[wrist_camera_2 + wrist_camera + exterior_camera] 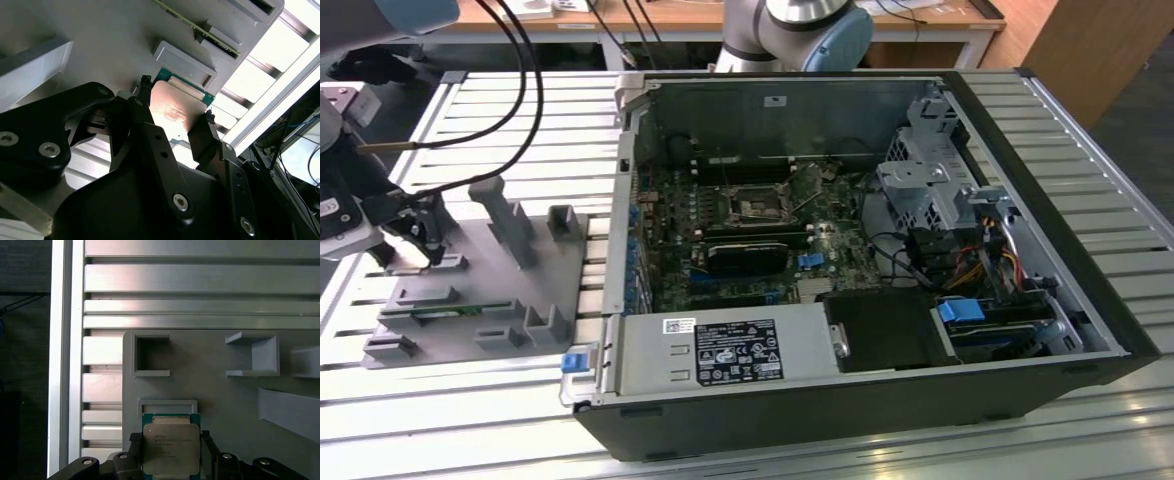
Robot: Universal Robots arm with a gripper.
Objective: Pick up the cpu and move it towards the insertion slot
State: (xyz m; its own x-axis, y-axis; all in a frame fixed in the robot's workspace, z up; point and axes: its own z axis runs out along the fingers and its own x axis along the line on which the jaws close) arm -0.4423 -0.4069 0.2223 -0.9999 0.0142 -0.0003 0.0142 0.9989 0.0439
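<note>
A slatted metal desk [1067, 110] carries an open computer case [854, 420] and, at the exterior view's left, a grey tray [507, 290]. The hand [176, 100] is closed on the cpu [171, 447], gripping two opposite edges at its tray pocket. The slot [757, 207] lies well apart, inside the case. With so thin an edge grip, any tilt could let the cpu slip or snag the pocket rim.

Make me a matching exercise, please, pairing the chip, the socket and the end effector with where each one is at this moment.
Things:
1. chip
2. socket
3. end effector

Places or states:
a. inside the open computer case, on the board
b. closed on the chip's two opposite edges
c. resting on the grey tray, outside the case

Pairs: 1-c, 2-a, 3-b
</note>
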